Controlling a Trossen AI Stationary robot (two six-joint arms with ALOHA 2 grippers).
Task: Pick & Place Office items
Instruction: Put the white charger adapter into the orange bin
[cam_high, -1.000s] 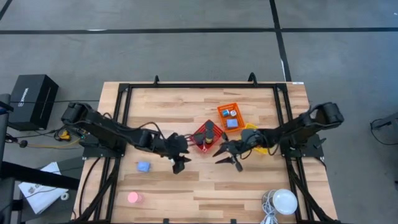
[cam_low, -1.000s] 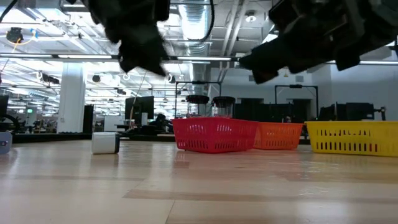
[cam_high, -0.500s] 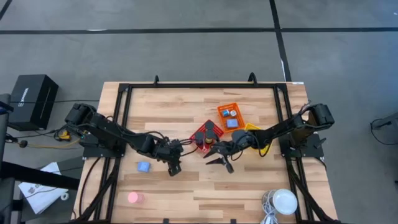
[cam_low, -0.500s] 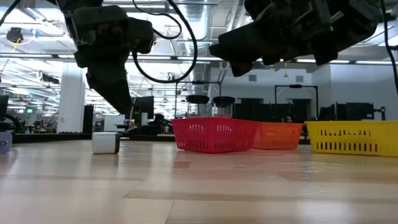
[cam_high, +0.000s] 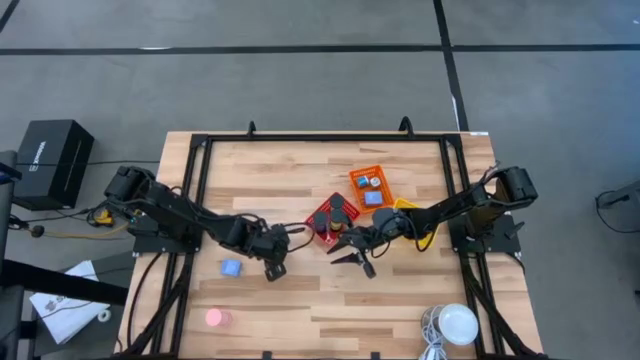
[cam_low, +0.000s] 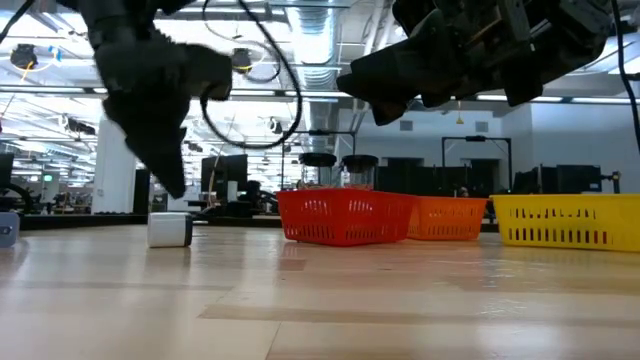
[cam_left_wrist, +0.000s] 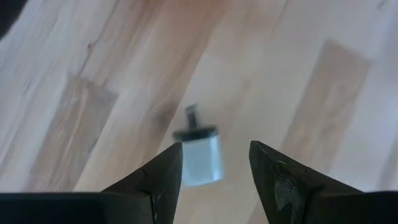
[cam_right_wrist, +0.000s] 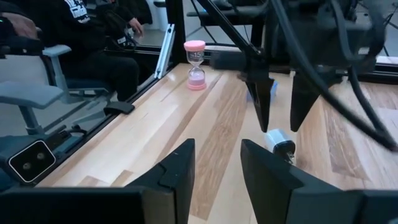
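left gripper (cam_high: 271, 271) slid leftward (over the small white plug (cam_left_wrist: 200, 160)).

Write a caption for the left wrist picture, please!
Open left gripper hovering over a small pale blue item on the wooden table.

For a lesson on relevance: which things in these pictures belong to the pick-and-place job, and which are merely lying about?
Job: small white cylinder under the left tool, blue block, pink hourglass; red basket, orange basket, yellow basket as bins.
Lying about: round white lamp, black box.
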